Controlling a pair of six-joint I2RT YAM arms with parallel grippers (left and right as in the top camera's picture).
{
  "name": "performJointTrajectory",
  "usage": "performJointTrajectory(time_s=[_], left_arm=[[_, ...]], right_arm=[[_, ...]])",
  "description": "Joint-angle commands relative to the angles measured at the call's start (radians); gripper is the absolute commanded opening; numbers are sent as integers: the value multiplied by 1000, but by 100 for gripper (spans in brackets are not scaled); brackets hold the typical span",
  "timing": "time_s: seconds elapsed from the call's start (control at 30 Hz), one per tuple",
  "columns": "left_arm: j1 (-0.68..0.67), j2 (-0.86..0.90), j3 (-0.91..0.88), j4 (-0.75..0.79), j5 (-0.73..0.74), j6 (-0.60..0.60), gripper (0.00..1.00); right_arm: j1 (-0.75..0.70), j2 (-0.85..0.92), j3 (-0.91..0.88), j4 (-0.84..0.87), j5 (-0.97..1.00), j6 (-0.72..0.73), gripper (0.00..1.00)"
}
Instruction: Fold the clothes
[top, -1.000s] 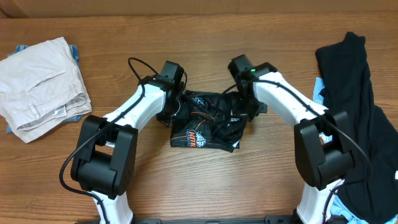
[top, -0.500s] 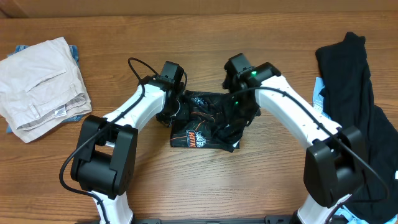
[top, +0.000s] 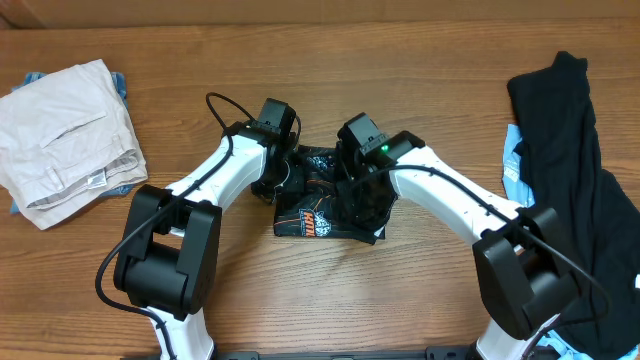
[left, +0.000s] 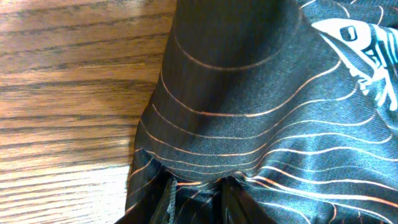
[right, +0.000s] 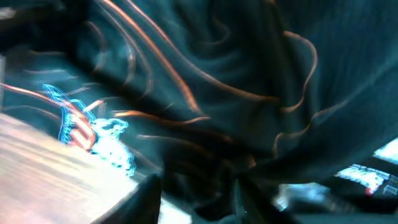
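Directly beneath right pincer (top: 357, 190), jersey (top: 315, 222), bunched

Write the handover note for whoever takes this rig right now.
Left gripper: part open on the jersey at its left edge.
Right gripper: down in the jersey's middle, cloth over its fingers; view blurred, grip unclear.
Jersey: bunched on the table between the grippers.
Done: a rough partial fold at most.
Left: finish folding and flatten it.

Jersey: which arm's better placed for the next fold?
Probably left: the left gripper sits part open on the jersey at its left edge. The right gripper hangs over the middle, grip unclear.
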Motion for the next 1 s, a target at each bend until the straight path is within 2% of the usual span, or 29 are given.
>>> performJointTrajectory(time_s=[0.0,0.07,0.23,0.4,0.57,0.7,0.8,0.87,0.97], left_arm=[[0,13,-32,-21,-22,16,29],[-1,13,-32,-22,-22,16,29],[-1,13,-32,-29,-22,16,29],[-1,13,-32,-29,-24,16,29],[-1,13,-32,-36,-24,16,29],[-1,13,-32,-63,-23,16,28],[-1,13,-32,-138,-20,15,23],[-1,12,-32,-196,2,15,15],[-1,8,-32,-256,66,20,8]], right_arm=[[-6,-10,-36,32,58,2,14],[-11,-11,-35,18,130,52,4],[-19,-11,-27,-53,282,114,4],[-31,-11,-28,-78,367,131,7],[-32,-11,-28,-93,368,131,18],[-37,-11,-30,-140,369,131,18],[-37,-11,-30,-128,386,131,17],[-37,-11,-29,-104,381,132,12],[-37,-11,-19,-74,355,131,13]])
